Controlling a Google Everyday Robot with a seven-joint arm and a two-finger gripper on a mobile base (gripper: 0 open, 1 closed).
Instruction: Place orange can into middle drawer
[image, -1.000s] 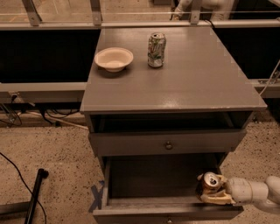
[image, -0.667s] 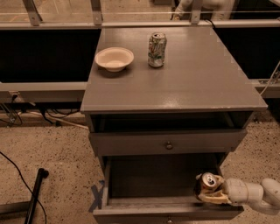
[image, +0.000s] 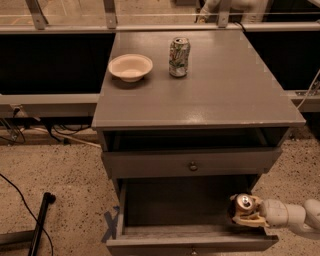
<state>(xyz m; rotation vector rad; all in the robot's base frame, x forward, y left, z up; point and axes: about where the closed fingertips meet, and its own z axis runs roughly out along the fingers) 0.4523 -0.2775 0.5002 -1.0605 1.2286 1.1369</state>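
The orange can (image: 244, 204) is coppery with a silver top and stands upright in my gripper's hold at the right side of the open middle drawer (image: 185, 240). My gripper (image: 246, 212) reaches in from the lower right on a white arm and is shut on the can. The can sits over the drawer's right end, just above or inside its rim; I cannot tell if it touches the drawer floor. The drawer is pulled out, and its inside is dark and bare apart from the can.
The upper drawer front (image: 193, 163) with a round knob is closed above. On the grey tabletop (image: 210, 95) stand a green-and-white can (image: 179, 57) and a cream bowl (image: 130, 67). A black pole (image: 40, 222) and cables lie on the speckled floor at left.
The gripper with the orange can has shifted slightly right and a little lower over the drawer's right end. Nothing else has moved.
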